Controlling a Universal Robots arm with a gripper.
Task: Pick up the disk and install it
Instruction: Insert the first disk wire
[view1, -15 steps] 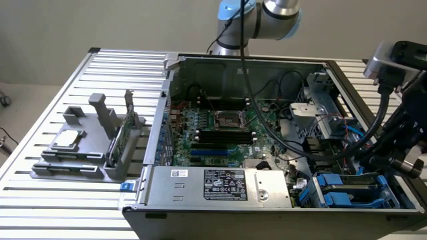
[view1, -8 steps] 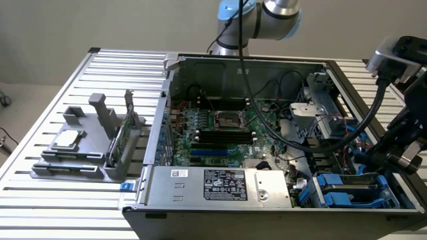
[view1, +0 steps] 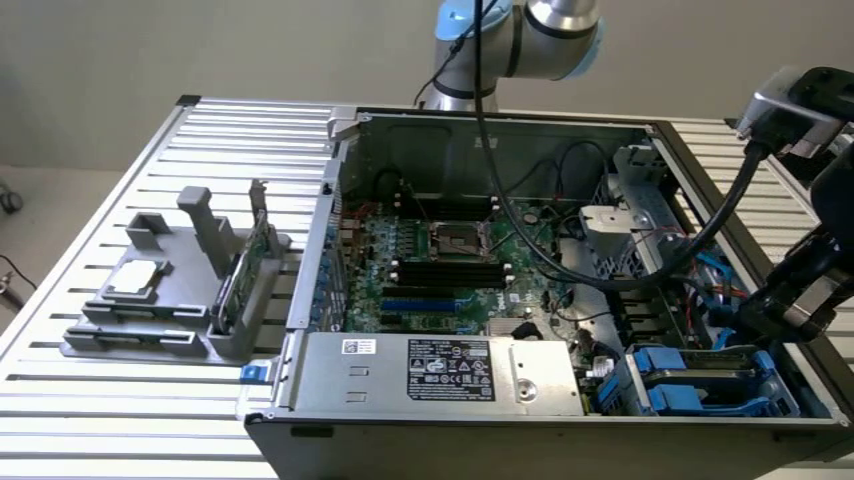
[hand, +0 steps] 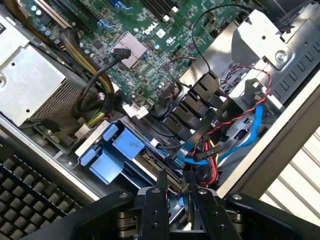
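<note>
The disk (hand: 131, 156) lies low in the corner bay of the case (view1: 350, 150), blue rails showing, beside the power supply (view1: 441, 370). Its long axis runs straight away from the gripper (hand: 175, 182), whose fingers (hand: 161, 186) are part open above the bay, not closed on the disk. Cables (hand: 227, 137) crowd one side and the case wall the other, so there is little free room.

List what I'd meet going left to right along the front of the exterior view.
Chip → green card → power supply → blue drive bay.
</note>
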